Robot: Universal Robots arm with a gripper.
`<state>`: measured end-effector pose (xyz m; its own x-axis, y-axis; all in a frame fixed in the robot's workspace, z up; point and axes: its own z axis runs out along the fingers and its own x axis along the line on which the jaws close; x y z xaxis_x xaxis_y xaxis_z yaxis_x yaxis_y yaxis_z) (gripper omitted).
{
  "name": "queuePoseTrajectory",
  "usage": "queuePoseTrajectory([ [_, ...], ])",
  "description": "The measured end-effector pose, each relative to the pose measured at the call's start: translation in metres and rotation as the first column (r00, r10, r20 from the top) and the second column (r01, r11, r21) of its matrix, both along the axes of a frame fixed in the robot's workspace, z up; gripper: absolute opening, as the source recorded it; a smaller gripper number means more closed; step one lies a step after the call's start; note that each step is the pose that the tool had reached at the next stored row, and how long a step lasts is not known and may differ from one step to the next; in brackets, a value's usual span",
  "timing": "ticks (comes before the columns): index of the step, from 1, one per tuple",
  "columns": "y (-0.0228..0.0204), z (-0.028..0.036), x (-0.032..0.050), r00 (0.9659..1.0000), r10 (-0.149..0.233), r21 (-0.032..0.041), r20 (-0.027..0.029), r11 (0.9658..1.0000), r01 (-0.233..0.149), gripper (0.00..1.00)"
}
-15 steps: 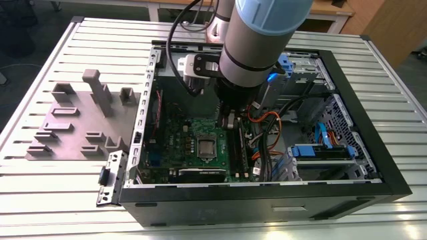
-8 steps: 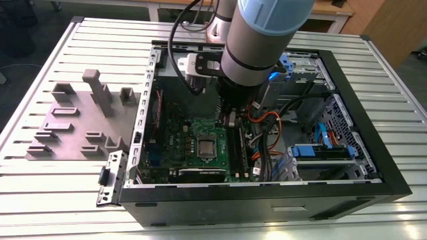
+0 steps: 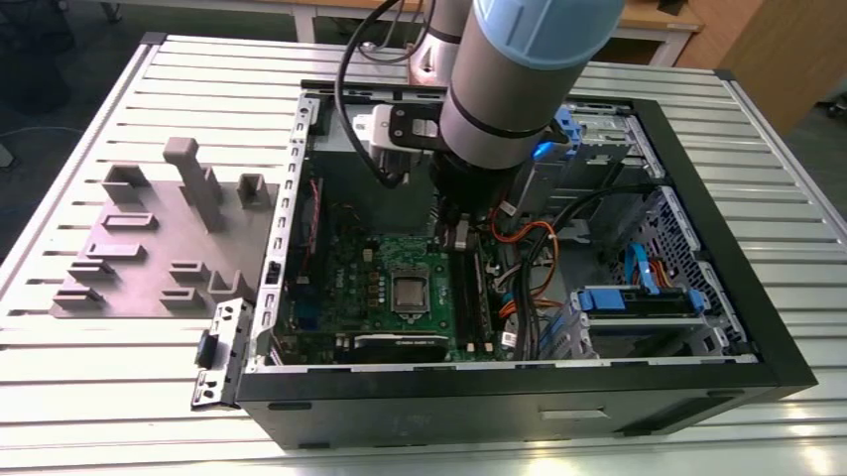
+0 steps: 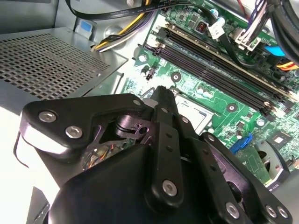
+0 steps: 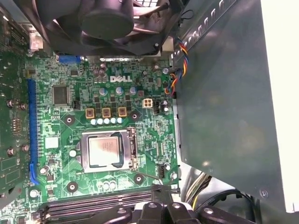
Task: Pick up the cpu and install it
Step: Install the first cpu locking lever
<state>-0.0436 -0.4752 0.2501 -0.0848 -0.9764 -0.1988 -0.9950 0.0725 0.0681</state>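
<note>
Motherboard [image 3: 384, 283] lies flat on the floor of the open computer case [image 3: 530, 392], which rests on a slatted metal table [image 3: 146, 397]. We see the cpu [image 5: 103, 151] seated in its socket on that board, silver top facing up, with the socket frame [image 5: 132, 148] all around it; in the exterior view it shows as a pale square [image 3: 409, 291] near the board's middle. The arm [image 3: 523, 79] reaches down into the case from above, and the gripper [image 4: 161, 100] hangs over the board close to the memory slots [image 4: 215, 70], near the socket but not touching the chip. We note the black fingers [image 4: 163, 140] lying close along each other in the second wrist view, the claw pressed together. Nothing shows between them. On the exterior view's left, a grey fixture plate [image 3: 146, 258] with upright blocks sits on the table just beside the case wall. Orange and black cables [image 3: 530, 248] run through the case beside the arm
</note>
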Motion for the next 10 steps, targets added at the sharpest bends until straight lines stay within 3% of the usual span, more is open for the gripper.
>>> queuePoseTrajectory([
  [10, 0.0077, -0.0008, 0.0027, 0.9999, -0.013, 0.0001, 0.0000, 0.9999, 0.013, 0.11],
])
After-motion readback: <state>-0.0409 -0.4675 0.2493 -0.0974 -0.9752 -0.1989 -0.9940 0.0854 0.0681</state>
